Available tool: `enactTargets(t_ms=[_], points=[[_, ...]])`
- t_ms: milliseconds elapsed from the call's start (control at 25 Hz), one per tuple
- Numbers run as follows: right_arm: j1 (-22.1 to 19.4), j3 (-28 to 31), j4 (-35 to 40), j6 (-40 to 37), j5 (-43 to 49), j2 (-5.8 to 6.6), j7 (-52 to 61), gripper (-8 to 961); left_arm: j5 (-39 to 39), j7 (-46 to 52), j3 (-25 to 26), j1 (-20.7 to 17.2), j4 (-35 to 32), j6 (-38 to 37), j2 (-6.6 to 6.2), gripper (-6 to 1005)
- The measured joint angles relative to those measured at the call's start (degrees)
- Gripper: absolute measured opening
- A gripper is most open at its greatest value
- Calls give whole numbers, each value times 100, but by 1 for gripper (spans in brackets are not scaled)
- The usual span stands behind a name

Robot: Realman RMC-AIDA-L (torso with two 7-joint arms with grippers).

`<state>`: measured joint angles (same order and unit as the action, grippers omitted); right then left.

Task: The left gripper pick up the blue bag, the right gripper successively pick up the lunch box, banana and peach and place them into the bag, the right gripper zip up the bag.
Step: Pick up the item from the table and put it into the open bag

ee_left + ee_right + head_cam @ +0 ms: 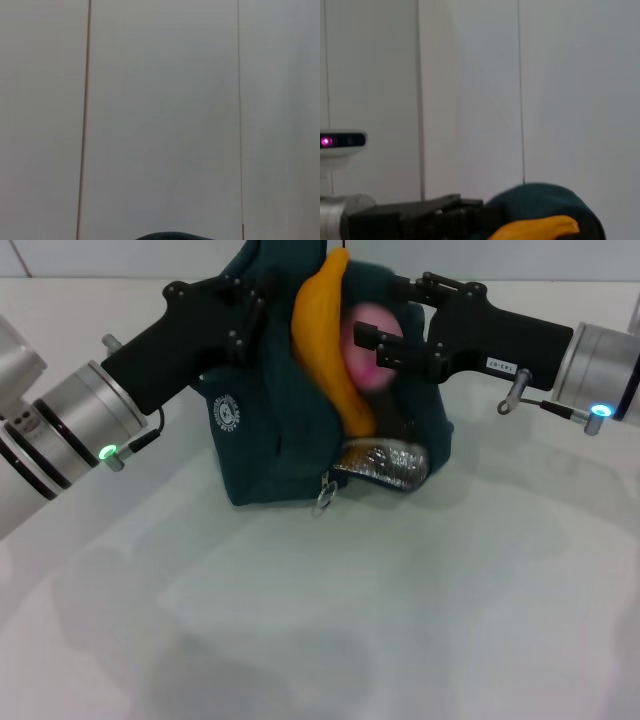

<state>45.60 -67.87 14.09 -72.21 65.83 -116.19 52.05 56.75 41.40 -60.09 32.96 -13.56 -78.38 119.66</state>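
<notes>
head view: high, looking forward and down, close on the bag [270, 430] and table [400, 620] | left wrist view: faces the wall [160, 100], bag edge only | right wrist view: faces the wall, shares bag and banana [535, 229] with head view

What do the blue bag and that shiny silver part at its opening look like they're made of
The blue bag looks like soft matte woven fabric: it sags and folds, with a printed emblem. The silver lining looks like crinkled metallic foil, probably insulation, since it glints and wrinkles.
</notes>
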Motion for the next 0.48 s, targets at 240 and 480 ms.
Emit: enactTargets(t_ms=[240, 480], points=[[-125, -10, 119, 125, 14, 0, -10, 715, -40, 186, 51, 4, -15, -1, -19, 36], [-841, -3, 821, -148, -270, 15, -14, 706, -50, 222, 66, -3, -25, -2, -26, 36]])
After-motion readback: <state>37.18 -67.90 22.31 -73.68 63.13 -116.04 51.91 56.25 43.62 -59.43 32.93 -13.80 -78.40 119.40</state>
